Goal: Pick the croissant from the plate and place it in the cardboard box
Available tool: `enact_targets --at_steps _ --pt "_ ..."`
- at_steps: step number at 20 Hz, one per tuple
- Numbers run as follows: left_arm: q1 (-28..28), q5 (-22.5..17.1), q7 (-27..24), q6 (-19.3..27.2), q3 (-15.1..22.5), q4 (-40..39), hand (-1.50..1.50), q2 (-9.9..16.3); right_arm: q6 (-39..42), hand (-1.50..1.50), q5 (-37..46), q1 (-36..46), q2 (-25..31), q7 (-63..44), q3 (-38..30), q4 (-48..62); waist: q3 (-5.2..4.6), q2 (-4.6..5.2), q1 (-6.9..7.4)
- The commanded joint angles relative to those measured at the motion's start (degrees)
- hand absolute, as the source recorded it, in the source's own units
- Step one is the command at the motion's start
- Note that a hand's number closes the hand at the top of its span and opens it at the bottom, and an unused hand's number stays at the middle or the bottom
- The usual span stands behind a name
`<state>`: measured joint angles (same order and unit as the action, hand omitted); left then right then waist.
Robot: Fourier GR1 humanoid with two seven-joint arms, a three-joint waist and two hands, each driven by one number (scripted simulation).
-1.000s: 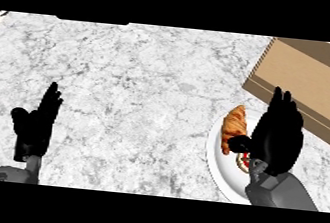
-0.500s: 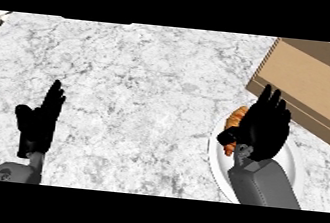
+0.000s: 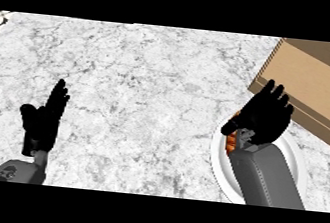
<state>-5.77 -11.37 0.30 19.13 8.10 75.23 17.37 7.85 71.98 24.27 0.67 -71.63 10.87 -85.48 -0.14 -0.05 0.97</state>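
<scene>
White marbled counter [image 3: 140, 91], cardboard box [image 3: 312, 82] at right, plate [image 3: 220, 164] beside it

I can read no text, label, brand, number or sign anywhere from here. The cardboard box [image 3: 311, 85] at two o'clock shows plain brown faces, and the plate [image 3: 222, 164] at four o'clock has a bare white rim.

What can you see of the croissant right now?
Only a small orange-brown sliver of the croissant shows, on the left part of the white plate. The right hand lies over the rest, fingers spread toward the cardboard box. Whether the hand touches it cannot be told.
</scene>
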Motion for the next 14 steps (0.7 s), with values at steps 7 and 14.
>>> enact_targets --at_steps 7,14 --pt "-0.46 1.49 1.78 1.17 0.68 1.29 0.0 -0.5 2.11 -1.5 -0.27 4.83 -0.64 -13.6 -3.85 5.45 0.1 -0.16 0.55" --pt "-2.36 1.14 -1.09 0.03 -0.56 -3.5 0.0 -1.66 1.55 -1.5 0.17 4.79 -0.64 -13.6 -4.79 9.93 0.02 0.16 0.03"
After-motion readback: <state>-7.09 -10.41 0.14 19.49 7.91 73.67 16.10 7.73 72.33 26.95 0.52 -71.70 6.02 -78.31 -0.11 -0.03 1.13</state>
